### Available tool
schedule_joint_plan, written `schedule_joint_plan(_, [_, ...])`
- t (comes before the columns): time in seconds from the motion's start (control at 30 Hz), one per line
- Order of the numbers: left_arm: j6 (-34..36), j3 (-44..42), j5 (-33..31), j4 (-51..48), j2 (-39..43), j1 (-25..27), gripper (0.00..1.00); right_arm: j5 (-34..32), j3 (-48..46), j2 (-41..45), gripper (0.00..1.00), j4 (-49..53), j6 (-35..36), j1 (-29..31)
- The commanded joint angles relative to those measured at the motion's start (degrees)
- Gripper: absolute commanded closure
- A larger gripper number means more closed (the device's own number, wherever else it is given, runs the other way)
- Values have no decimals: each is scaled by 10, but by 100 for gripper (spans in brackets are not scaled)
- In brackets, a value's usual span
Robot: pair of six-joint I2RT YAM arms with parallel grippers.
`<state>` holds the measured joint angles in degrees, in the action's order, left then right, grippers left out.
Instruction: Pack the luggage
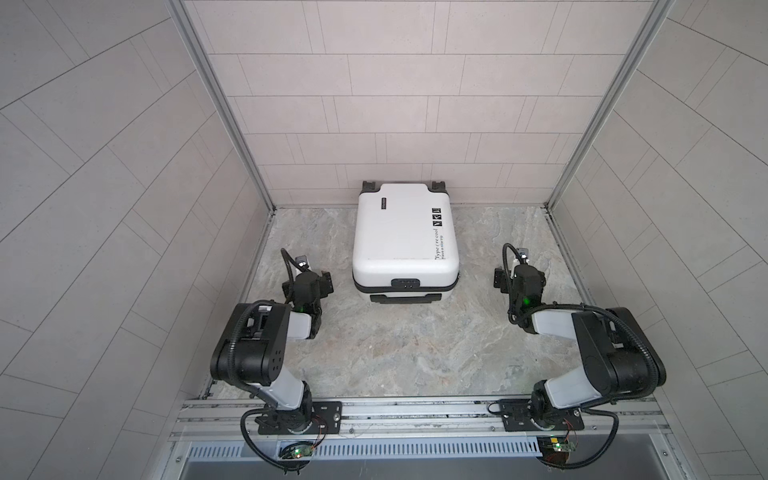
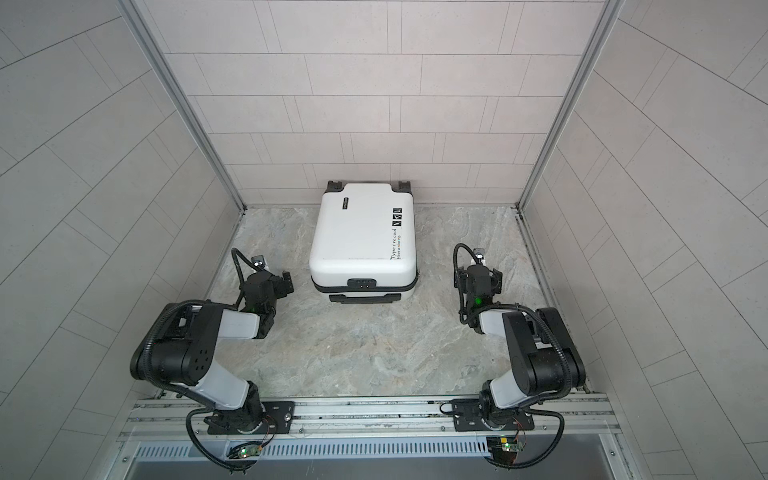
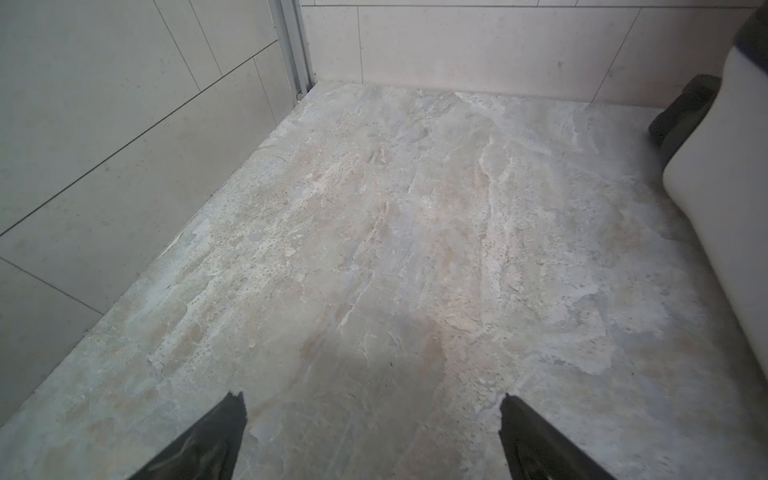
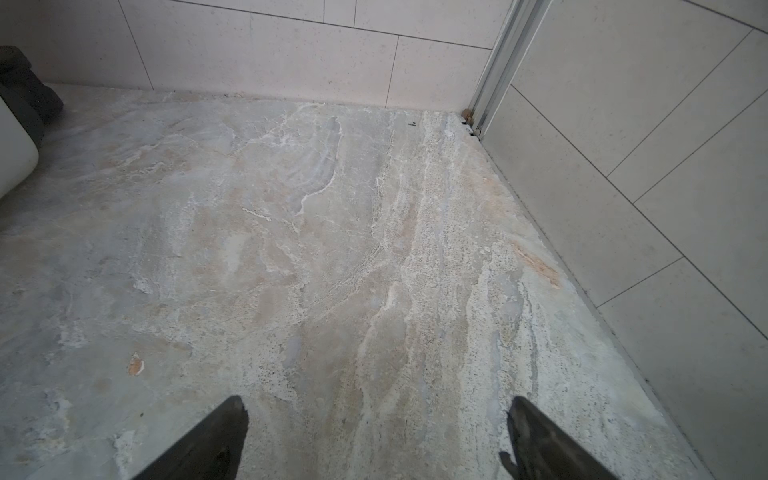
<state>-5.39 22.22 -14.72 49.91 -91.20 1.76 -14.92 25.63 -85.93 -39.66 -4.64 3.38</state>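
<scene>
The luggage [image 1: 405, 237] [image 2: 361, 237], a small white hard-shell suitcase with a black zipper band, lies closed and flat against the back wall. Its wheels point to the wall and its handle faces the front. My left gripper [image 1: 309, 279] [image 2: 270, 282] hovers over the table just left of the luggage's front corner. It is open and holds nothing [image 3: 372, 399]. My right gripper [image 1: 519, 277] [image 2: 478, 279] hangs to the right of the luggage. It too is open and holds nothing [image 4: 376, 401]. Each wrist view catches only an edge of the luggage [image 3: 723, 187] [image 4: 14, 153].
The marble-patterned tabletop [image 1: 399, 345] is boxed in by tiled walls at the back [image 1: 395, 124], left [image 1: 124, 208] and right [image 1: 665, 208]. A metal rail [image 1: 415, 411] carrying both arm bases runs along the front edge.
</scene>
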Motion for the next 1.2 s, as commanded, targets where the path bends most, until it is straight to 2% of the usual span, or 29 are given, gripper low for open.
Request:
schedule_joint_plan(0.0, [15,1,7,44,-3,-1,0,-1,-7,-8,1,-17,12,5])
schedule_joint_plan(0.43, [18,20,2,16,-15,-1,0,0,1,-16,1,-12,10,5])
schedule_joint_plan(0.6, [31,-3,26,51,-3,2,0,-2,-16,-8,1,-35,26,17])
schedule_joint_plan(0.7, [23,17,5,17,-10,3,0,24,5,-17,1,-3,13,-2])
schedule_joint_plan(1.17, [29,-1,14,46,1,4,0,17,-8,-7,1,-17,17,2])
